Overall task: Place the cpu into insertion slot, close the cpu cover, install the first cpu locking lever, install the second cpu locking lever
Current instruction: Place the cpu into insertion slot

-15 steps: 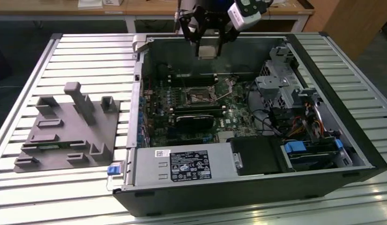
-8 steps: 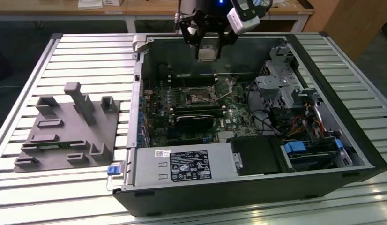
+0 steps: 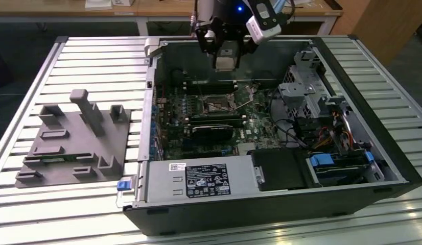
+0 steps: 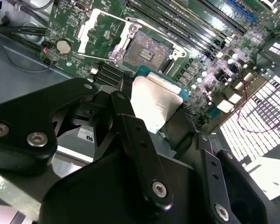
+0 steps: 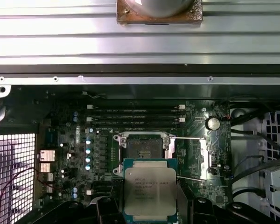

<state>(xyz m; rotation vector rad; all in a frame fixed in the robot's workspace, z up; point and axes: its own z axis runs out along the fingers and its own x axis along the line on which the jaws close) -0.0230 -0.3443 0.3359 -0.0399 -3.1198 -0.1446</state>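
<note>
Fingers [image 4: 130, 130] of the gripper [image 3: 226, 60] pinch the cpu [image 5: 150, 191] by two opposite edges. They hold it level in the air above the green motherboard [image 5: 196, 116], near the insertion slot [image 5: 143, 150] but not in it. The slot sits bare with its dark contact field exposed, and the cpu cover [image 4: 86, 30] appears swung open beside it. By that, no step looks finished: seating, closing and both levers are left. The cpu shows a dull silver lid on a green rim.
</note>
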